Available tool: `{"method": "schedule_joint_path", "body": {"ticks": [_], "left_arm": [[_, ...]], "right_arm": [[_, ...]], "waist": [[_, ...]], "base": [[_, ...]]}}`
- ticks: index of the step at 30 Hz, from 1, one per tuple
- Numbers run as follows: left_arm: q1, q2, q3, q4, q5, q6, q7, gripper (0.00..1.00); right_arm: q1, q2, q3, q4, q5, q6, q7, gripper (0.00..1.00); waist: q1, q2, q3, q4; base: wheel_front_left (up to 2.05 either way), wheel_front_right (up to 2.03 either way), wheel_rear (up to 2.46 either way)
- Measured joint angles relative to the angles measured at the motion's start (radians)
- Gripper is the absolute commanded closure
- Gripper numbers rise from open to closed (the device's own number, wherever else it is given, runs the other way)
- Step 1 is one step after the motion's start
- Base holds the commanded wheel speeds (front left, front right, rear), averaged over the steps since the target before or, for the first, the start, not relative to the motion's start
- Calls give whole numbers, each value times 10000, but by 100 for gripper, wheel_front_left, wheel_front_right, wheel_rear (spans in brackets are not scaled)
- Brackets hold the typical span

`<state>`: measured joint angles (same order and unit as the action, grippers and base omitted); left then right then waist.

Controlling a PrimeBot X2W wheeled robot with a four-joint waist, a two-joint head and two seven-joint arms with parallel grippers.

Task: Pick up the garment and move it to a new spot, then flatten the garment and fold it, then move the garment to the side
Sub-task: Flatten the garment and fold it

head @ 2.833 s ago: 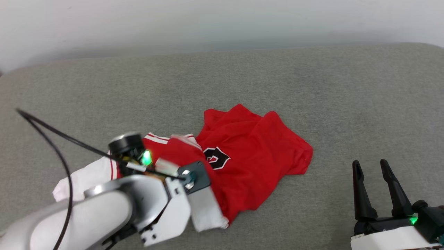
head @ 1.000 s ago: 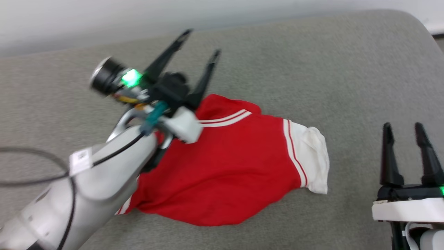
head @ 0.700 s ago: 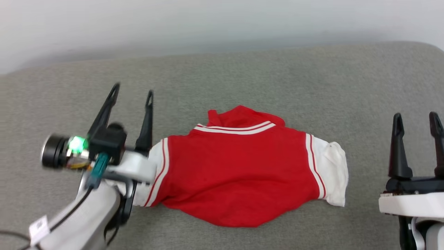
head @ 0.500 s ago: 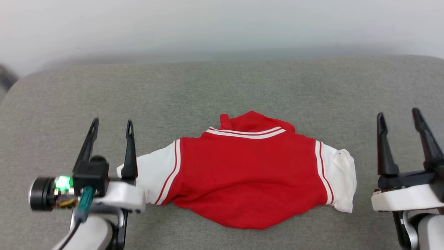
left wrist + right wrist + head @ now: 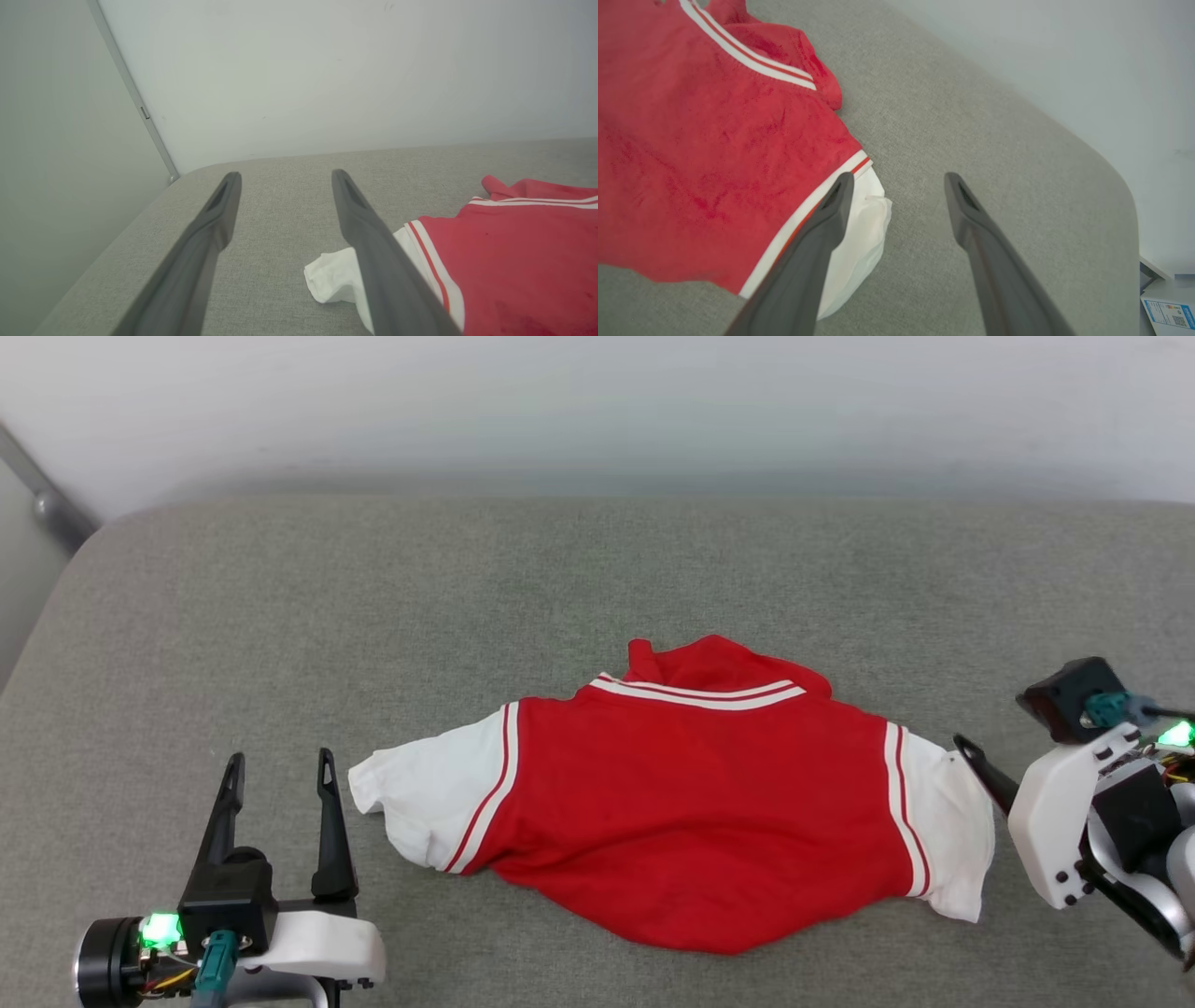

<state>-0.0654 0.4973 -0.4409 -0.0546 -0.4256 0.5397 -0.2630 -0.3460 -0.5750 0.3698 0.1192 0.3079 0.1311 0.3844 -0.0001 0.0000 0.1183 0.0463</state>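
I see the garment (image 5: 691, 812) mid-cushion on grey woven upholstery (image 5: 373, 597), long axis sleeve to sleeve across my view, striped band toward the wall, rumpled soft red cloth, white sleeves, left gripper (image 5: 279, 761) and right gripper (image 5: 899, 179) both spread wide.

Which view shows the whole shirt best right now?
Head view: the whole garment lies spread out, both white sleeves visible. Left wrist view shows one sleeve and some red body; right wrist view, the other sleeve and the collar.
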Motion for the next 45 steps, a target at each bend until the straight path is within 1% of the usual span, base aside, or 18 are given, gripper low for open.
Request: {"method": "schedule_joint_path", "body": {"ticks": [2,4,6,9,14,18,20,21,22,25,29,34,38,41,43,44,45], "left_arm": [[20,-157,167,35,136,-180,0,0],[20,-349,336,84,282,-345,0,0],[20,-518,472,155,414,-506,0,0],[10,-794,644,259,650,-767,0,0],[-93,-1264,930,449,966,-1185,0,0],[-219,-1615,1164,585,1216,-1501,0,0],[-220,-1691,1356,698,1290,-1651,0,0],[-220,-1758,1453,759,1344,-1720,0,0],[-220,-1839,1542,803,1390,-1795,0,0],[-179,-1996,1755,936,1546,-1948,0,0],[60,-2146,1975,1145,1722,-2088,0,0],[216,-2232,2213,1256,1927,-2261,0,0],[314,-2307,2339,1281,2034,-2401,0,0],[363,-2370,2454,1367,2113,-2497,0,0],[363,-2433,2474,1467,2134,-2596,0,0],[360,-2452,2470,1519,2180,-2665,0,0],[355,-2456,2474,1580,2213,-2692,0,0]], "right_arm": [[-286,-520,610,71,660,0,828,0],[-610,-813,1080,203,1461,0,1676,0],[-896,-1141,1544,431,1954,0,2451,0],[-1237,-1509,2061,834,2621,-2,3227,0],[-1494,-1720,2995,1463,3064,-2,3655,0],[-1705,-1806,3584,1659,3394,-2,3565,0],[-1875,-1862,3858,1732,3459,-2,3407,0],[-1941,-1879,3983,1770,3511,-4,3281,49],[-2008,-1885,4096,1824,3576,-4,3122,100],[-2194,-1889,4435,1927,3672,2,2573,100],[-2247,-1906,4429,2134,4098,6,1962,100],[-2128,-2568,3902,2581,4614,4,1515,100],[-1443,-2947,3492,3145,5062,2,1338,100],[-908,-2926,3384,3496,5310,2,1225,100],[-698,-2744,3313,3703,5381,0,1055,100],[-639,-2654,3235,3795,5379,0,894,98],[-622,-2569,3156,3898,5375,0,719,70]], "waist": [[0,0,102,77],[0,0,229,147],[1,0,365,223],[1,0,590,348],[1,0,1022,567],[0,0,1329,716],[0,0,1425,731],[0,0,1441,716],[0,0,1436,691],[1,0,1312,605],[2,0,999,472],[2,0,582,306],[1,0,412,232],[2,0,420,227],[2,0,445,219],[2,0,449,216],[2,0,440,209]], "base": [[0,0,0],[0,0,0],[0,0,0],[0,0,0],[0,0,0],[0,0,0],[0,0,0],[0,0,0],[0,0,0],[0,0,0],[0,0,0],[0,0,0],[0,0,0],[0,0,0],[0,0,0],[0,0,0],[0,0,0]]}}
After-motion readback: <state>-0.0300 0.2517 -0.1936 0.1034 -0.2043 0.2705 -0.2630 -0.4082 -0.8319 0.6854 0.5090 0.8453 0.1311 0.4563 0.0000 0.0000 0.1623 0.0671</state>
